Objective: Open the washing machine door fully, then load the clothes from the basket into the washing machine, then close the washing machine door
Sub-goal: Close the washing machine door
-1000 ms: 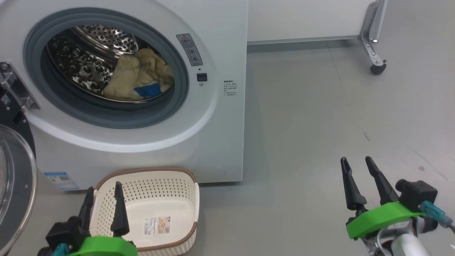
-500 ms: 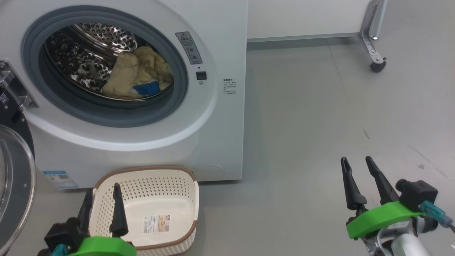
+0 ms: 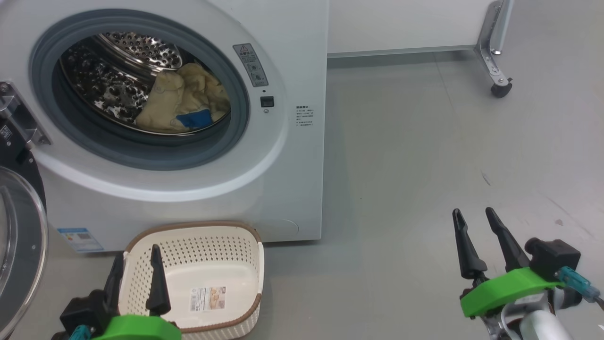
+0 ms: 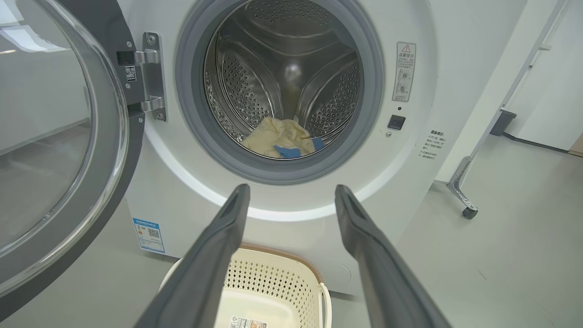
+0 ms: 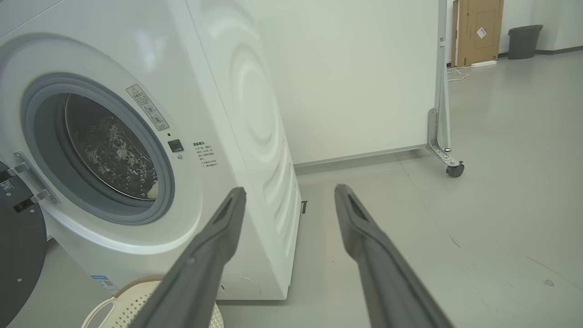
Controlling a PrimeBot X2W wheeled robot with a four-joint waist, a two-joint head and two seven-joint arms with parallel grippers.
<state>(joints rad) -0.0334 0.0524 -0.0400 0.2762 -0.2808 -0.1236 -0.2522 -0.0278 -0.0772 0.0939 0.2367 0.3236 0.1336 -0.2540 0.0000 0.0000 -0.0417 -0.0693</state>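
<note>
My left fingers (image 3: 158, 288) spread wide, gripping nothing, above the near rim of the basket (image 3: 207, 236), my right fingers (image 3: 465, 250) equally wide and bare over the grey floor (image 3: 401, 165), clothes (image 3: 184, 106) lying inside the washing machine (image 3: 292, 189), washing machine door (image 3: 21, 245) swung open on the left, wheeled white partition (image 3: 401, 23) far right.

The washing machine (image 3: 292, 189) has a smooth, glossy white shell, a matt grey rubber seal (image 3: 141, 158) and a shiny perforated steel drum (image 3: 108, 89). The clothes (image 3: 188, 99) are soft pale yellow cloth with blue trim. The washing machine door (image 4: 45, 136) is clear glossy glass. The basket (image 3: 207, 245) is cream perforated plastic with a brown woven-look rim. The floor (image 3: 401, 165) is smooth and grey.
</note>
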